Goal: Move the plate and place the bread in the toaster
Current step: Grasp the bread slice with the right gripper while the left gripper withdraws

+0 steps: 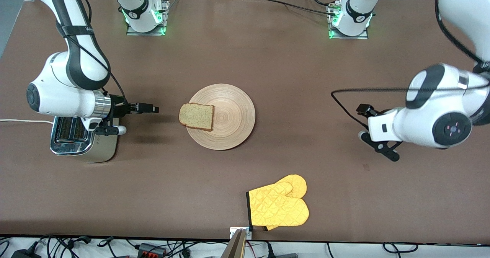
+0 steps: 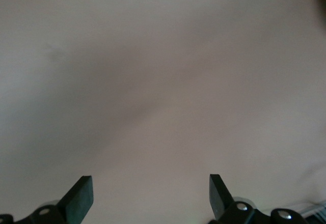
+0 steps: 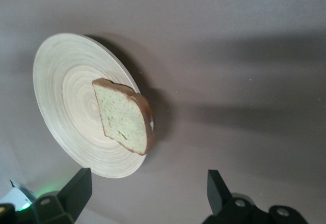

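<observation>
Front view: the plate sits mid-counter, and the bread lies flat on it, overhanging the rim on the side toward the toaster. The toaster's two slots look empty. The right tool hangs between toaster and plate, fingers wide apart, gripping nothing. The left tool, also spread and empty, waits well apart from the plate. Likely best to pinch the bread by its overhanging crust, keeping the plate still.
</observation>
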Controlling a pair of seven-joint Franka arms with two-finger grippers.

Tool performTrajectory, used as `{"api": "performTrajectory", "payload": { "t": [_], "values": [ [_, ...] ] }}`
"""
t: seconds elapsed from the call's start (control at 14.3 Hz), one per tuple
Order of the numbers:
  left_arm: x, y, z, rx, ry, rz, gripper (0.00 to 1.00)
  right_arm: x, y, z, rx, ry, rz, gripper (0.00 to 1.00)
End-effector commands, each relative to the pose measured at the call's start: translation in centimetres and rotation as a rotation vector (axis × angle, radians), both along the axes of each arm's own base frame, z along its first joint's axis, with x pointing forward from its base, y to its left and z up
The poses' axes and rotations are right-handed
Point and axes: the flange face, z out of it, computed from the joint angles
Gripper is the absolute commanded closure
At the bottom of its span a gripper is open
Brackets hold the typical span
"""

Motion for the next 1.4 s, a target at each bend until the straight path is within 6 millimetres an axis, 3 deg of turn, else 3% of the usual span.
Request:
{"api": "performTrajectory", "payload": {
  "t": [0.0,0.07,0.35,0.56,0.7,1.33],
  "values": [
    [-2.4,0.8,5.9,0.157,-0.065,0.063,0.00,-1.2,0.8,-1.4,0.019,-0.063,0.039,0.00],
    [-3.1,0.7,7.2,0.174,-0.074,0.079,0.00,-1.5,0.4,-2.7,0.037,-0.080,0.035,0.00],
    [-5.9,5.3,11.3,0.066,-0.107,0.345,0.00,-3.1,1.3,-7.2,0.127,-0.179,0.070,0.00],
    [-9.1,7.0,14.2,0.057,-0.259,0.468,0.00,-3.0,2.0,-8.9,0.132,-0.194,0.035,0.00],
    [-9.9,7.5,14.9,0.032,-0.361,0.481,0.00,-3.4,3.5,-9.6,0.108,-0.218,0.049,0.00],
    [-10.1,8.3,14.9,0.025,-0.354,0.510,0.00,-4.4,3.5,-13.7,0.265,-0.244,0.024,0.00]
  ]
}}
